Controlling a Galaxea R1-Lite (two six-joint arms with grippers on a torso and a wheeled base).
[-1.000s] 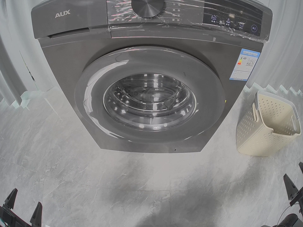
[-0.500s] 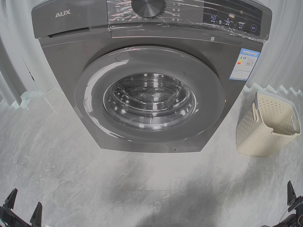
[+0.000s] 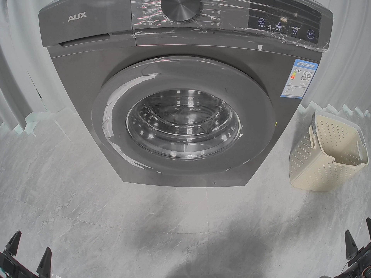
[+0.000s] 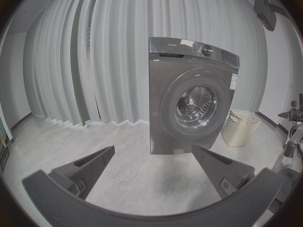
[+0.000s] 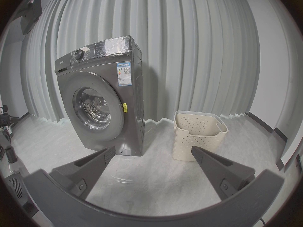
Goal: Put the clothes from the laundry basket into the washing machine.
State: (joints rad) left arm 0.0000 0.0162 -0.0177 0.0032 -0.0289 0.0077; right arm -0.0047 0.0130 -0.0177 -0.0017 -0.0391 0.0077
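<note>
A grey front-loading washing machine (image 3: 181,82) stands ahead of me, its round glass door (image 3: 183,122) closed. A cream perforated laundry basket (image 3: 328,155) stands on the floor to its right, and no clothes show inside it. My left gripper (image 3: 29,248) hangs low at the near left, open with nothing in it. My right gripper (image 3: 359,238) hangs low at the near right, open and holding nothing. The left wrist view has the washing machine (image 4: 189,95) and basket (image 4: 240,127) beyond my open left gripper (image 4: 153,152). In the right wrist view, the basket (image 5: 197,134) and machine (image 5: 101,101) stand beyond my open right gripper (image 5: 153,152).
Pale marble-look floor (image 3: 154,221) stretches between me and the machine. Grey-white curtains (image 5: 195,54) hang behind the machine and basket. A dark skirting edge (image 5: 262,123) runs along the wall at the far right.
My right gripper has shifted at the near right edge, dropping lower. The left gripper, machine and basket have stayed put.
</note>
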